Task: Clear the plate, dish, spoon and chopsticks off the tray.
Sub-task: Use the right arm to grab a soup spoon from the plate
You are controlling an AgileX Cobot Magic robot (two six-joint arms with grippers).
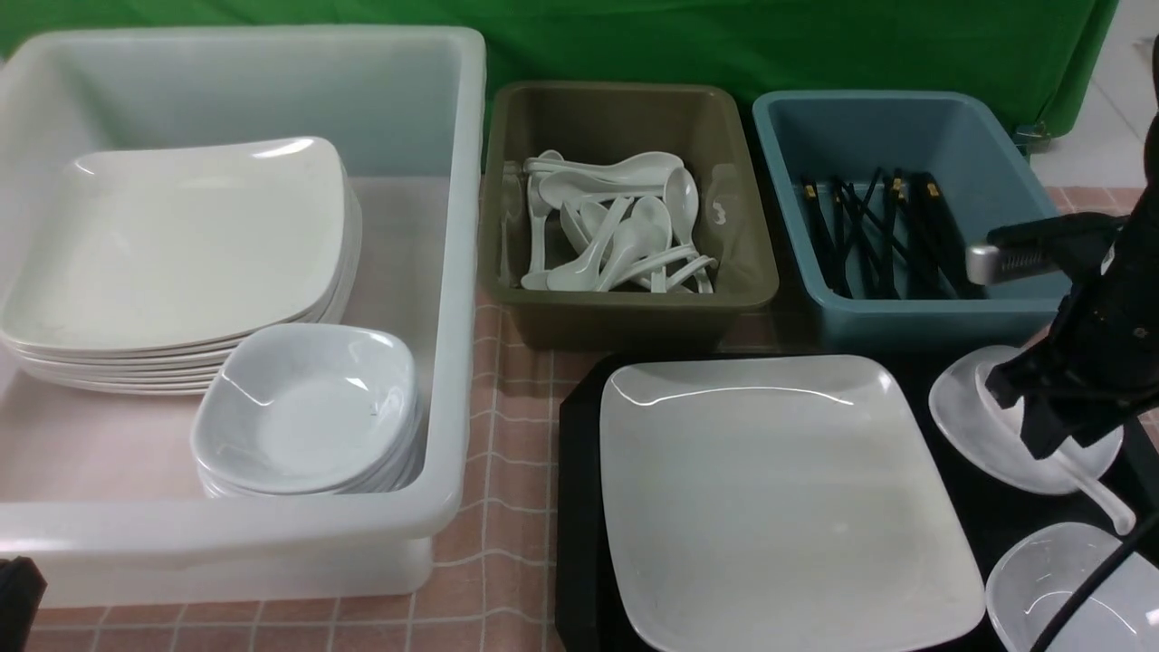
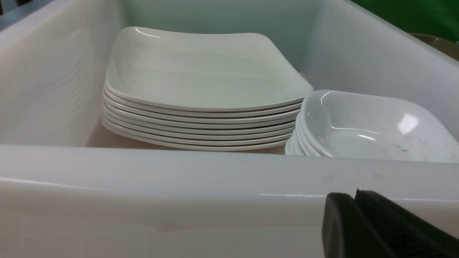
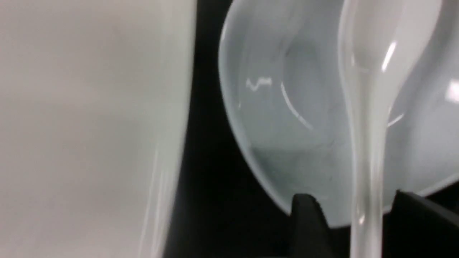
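Two things are meeting at the tray's right side. The robot's right hand (image 1: 1041, 433) is hanging low over a small, deep, glossy white dish (image 1: 971, 417). The white glossy soup spoon (image 1: 1100, 498) is lying in that dish, its thick handle sticking out over the rim. From the right wrist, the hand's black fingers (image 3: 308, 225) are standing apart on either side of the handle with a gap showing on each side, so nothing is being gripped yet. The left hand (image 2: 353, 199) is sitting closed and empty outside the near wall of the big translucent white tub (image 1: 226, 534).

Picking up the spoon is looking like the step in hand. I judge that the next move is calling for a centred, firm pinch on the glossy handle. After that comes lifting the spoon clear of the dish and carrying it to the olive rectangular tub (image 1: 625, 319), which is holding other spoons.

The large flat white square plate (image 1: 779, 498) is lying on the black rectangular tray (image 1: 579, 507), with a second small white dish (image 1: 1041, 580) sitting at the tray's near right corner. No chopsticks are showing on the tray. The only black sticks (image 1: 869, 235) in view are lying in the blue tub (image 1: 905, 319).
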